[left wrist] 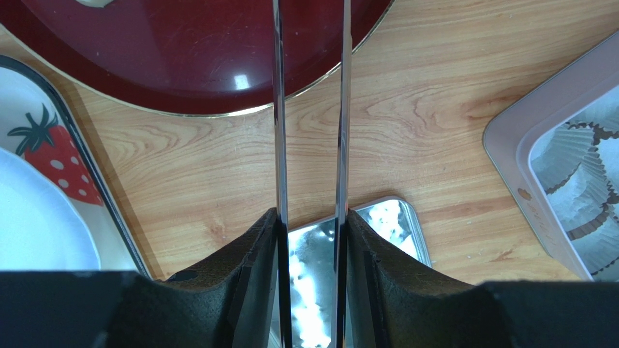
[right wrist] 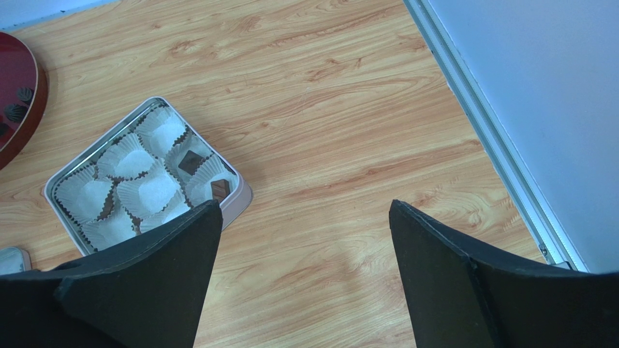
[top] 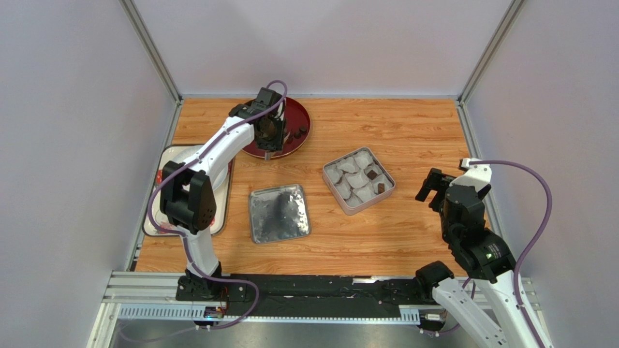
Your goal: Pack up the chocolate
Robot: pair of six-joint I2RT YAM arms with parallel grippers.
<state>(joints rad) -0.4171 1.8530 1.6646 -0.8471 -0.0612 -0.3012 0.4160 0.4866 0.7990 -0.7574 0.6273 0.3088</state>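
**Two arms, one tin, two pieces packed**

One wooden table carries everything, and two arms work over it. The left arm reaches to the far side. The right arm stands off near the right edge.

There are four flat vessels:
- One strawberry-printed tray at the left, with a white plate on it, largely covered by the left arm in the top view.
- One dark red plate at the back.
- One shiny tin lid, lying alone.
- One open tin right of the lid, lined with white paper cups.

The right wrist's own finger hides the tin's near corner, so I cannot count the cups exactly.

Chocolate: two dark pieces sit in cups on the tin's right side. At least two more dark pieces lie on the red plate. Any others there are hidden by the left arm or too small to make out.

The left jaws carry two long thin blades, parallel and narrowly apart, above the plate's near rim. Their tips run off the top of the wrist view, so I cannot tell whether they grip anything. The plate's pieces lie just right of them.

The right jaws gape wide and empty over bare table, with the tin's two pieces well apart to their left.
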